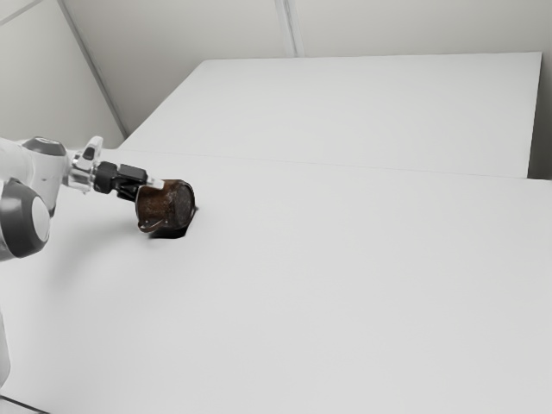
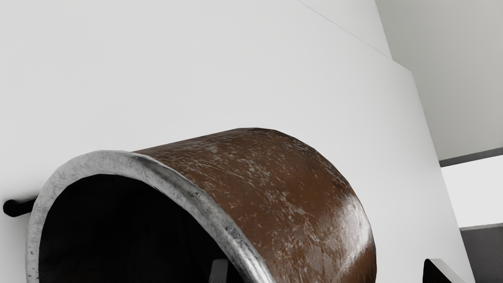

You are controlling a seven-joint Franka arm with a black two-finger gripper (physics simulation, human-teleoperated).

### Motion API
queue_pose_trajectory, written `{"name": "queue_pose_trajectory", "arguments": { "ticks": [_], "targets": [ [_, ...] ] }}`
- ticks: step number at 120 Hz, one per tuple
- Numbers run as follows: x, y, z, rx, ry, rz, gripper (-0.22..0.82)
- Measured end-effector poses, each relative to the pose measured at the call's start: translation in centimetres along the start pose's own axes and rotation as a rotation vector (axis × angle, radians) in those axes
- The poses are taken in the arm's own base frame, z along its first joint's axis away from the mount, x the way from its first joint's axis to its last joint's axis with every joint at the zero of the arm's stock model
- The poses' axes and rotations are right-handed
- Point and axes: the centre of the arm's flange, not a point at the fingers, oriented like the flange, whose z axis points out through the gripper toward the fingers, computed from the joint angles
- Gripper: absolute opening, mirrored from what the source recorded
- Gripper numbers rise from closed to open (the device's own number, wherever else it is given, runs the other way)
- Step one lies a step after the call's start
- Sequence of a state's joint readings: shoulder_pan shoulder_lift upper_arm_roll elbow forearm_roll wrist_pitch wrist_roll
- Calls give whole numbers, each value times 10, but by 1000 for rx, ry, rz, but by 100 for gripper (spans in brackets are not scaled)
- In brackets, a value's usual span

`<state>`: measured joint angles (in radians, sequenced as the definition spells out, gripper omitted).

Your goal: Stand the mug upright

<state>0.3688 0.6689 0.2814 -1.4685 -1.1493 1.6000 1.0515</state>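
Brown, scuffed cylindrical mug [image 1: 166, 205] lies sideways, mouth toward your black two-finger gripper [image 2: 325, 264], long axis leading away; you have the fingers apart.

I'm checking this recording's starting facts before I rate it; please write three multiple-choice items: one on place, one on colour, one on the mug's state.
1. Where is the mug in the exterior view?
A) At the right edge
B) In the left half, by the end effector
C) In the bottom right corner

2. What colour is its outer wall?
A) Brown
B) Blue
C) Yellow

3. How does it lie?
A) Upright
B) Upside down
C) Tipped on its side

1: B, the exterior view shows it left of centre.
2: A, the wrist view shows scuffed brown.
3: C, its round base faces sideways, toward the exterior view's right.
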Motion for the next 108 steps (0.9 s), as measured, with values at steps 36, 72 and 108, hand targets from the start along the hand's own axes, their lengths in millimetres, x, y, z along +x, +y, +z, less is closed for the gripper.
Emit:
{"name": "queue_pose_trajectory", "arguments": {
  "ticks": [36, 72, 108],
  "targets": [
    [-1, 10, 5, -76, -5, -24, 0],
    [-15, 9, 20, -203, 30, -85, -14],
    [-2, 44, -2, -134, -11, -45, -16]
  ]
}}
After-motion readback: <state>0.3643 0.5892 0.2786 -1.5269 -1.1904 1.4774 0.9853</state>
